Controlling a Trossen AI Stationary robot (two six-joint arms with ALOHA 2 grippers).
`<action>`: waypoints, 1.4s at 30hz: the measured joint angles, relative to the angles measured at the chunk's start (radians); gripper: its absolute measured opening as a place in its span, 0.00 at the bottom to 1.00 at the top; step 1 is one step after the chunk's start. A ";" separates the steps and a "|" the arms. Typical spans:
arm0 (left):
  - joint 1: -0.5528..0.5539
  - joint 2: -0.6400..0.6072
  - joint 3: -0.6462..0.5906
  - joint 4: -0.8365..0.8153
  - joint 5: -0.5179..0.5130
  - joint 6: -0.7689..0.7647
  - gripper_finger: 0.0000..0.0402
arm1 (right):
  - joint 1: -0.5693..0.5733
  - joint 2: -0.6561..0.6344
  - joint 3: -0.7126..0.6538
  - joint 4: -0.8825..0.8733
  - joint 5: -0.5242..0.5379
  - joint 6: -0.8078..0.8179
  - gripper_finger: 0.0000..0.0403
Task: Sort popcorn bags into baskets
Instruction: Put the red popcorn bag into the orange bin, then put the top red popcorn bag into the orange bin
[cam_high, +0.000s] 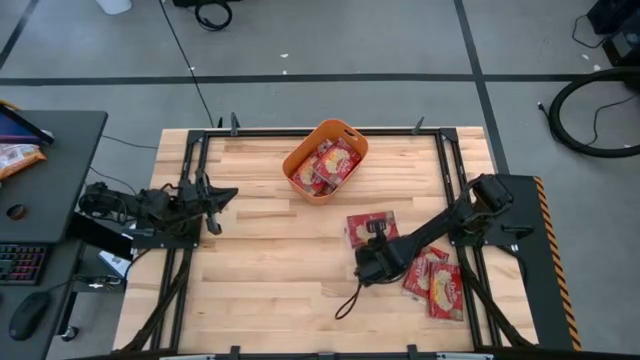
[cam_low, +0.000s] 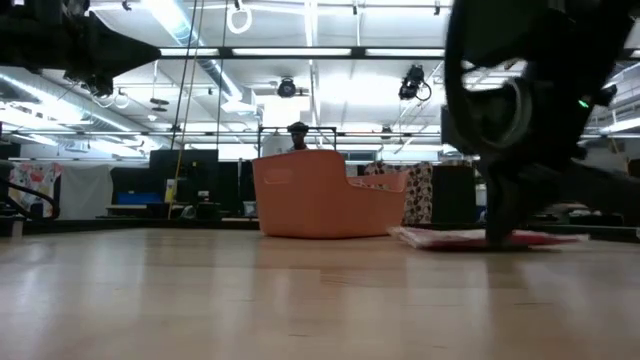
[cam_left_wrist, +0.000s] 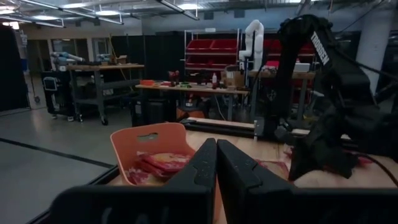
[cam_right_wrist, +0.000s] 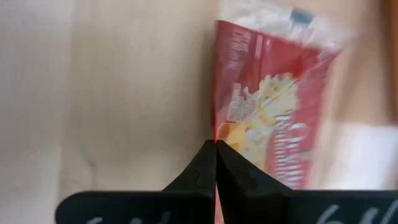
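Pinching one popcorn bag (cam_right_wrist: 273, 106) with closed fingers, the right gripper (cam_high: 372, 268) works just right of the tabletop's (cam_high: 260, 290) middle; one orange basket (cam_high: 325, 160) sits by the far edge; the left gripper (cam_high: 212, 200) rests closed and empty.

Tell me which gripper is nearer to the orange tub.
Right, though only narrowly. The left gripper is parked at the table's left edge, level with the orange tub's near end. The right gripper is down over the loose popcorn bags, just to the near-right of the tub.
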 joint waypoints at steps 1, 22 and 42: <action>0.000 0.000 0.000 0.000 0.000 0.000 0.04 | -0.002 -0.001 0.021 -0.027 0.012 -0.008 0.01; 0.000 0.000 0.000 -0.003 0.001 -0.001 0.04 | -0.142 -0.239 0.207 -0.394 0.209 0.057 0.00; 0.000 0.000 0.001 -0.003 0.001 0.005 0.04 | -0.210 -0.279 0.043 0.033 -0.196 -0.051 0.31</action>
